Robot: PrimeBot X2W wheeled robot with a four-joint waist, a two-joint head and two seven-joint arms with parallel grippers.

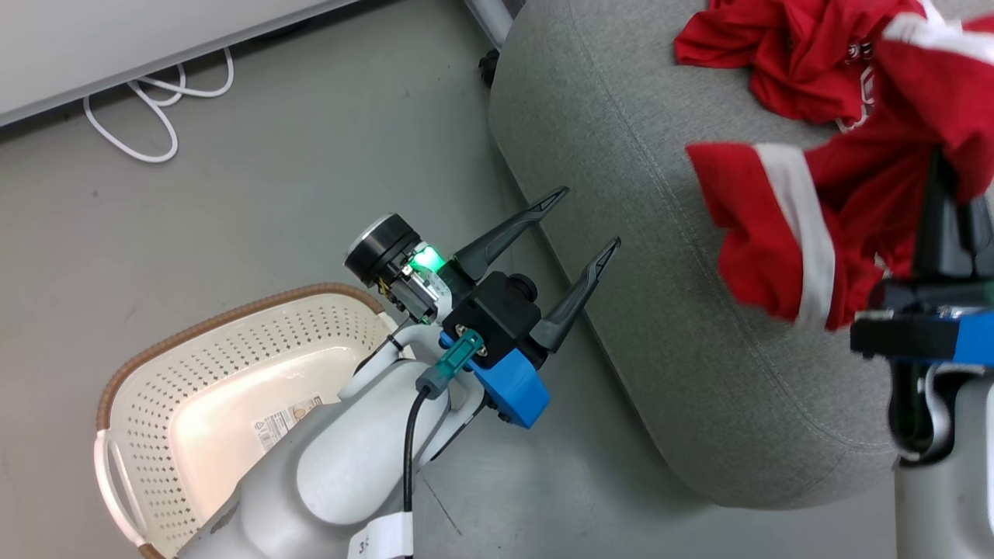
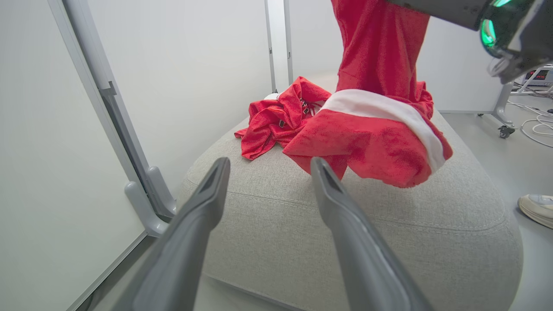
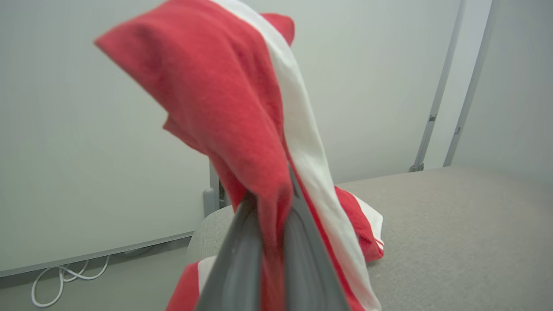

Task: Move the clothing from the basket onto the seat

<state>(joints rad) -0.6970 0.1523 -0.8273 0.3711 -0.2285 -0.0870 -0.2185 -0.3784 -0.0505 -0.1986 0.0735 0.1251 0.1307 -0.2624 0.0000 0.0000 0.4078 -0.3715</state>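
One red garment (image 1: 792,54) lies crumpled on the grey seat (image 1: 660,256), also seen as a red heap (image 2: 276,121) in the left wrist view. A second red garment with a white stripe (image 1: 784,225) hangs over the seat from my right gripper (image 1: 943,167), which is shut on its fabric (image 3: 259,142). That garment's lower fold (image 2: 371,142) hangs just above the seat top (image 2: 389,233). My left gripper (image 1: 590,221) is open with nothing in it, beside the seat's edge. The cream basket (image 1: 225,388) stands on the floor with no clothing in the part that shows, partly hidden by my left arm.
A white cable (image 1: 155,101) loops on the floor by a white panel's base. A panel frame with feet (image 2: 142,190) stands left of the seat. A caster (image 1: 488,68) sits behind the seat. A shoe (image 2: 538,209) shows at the right.
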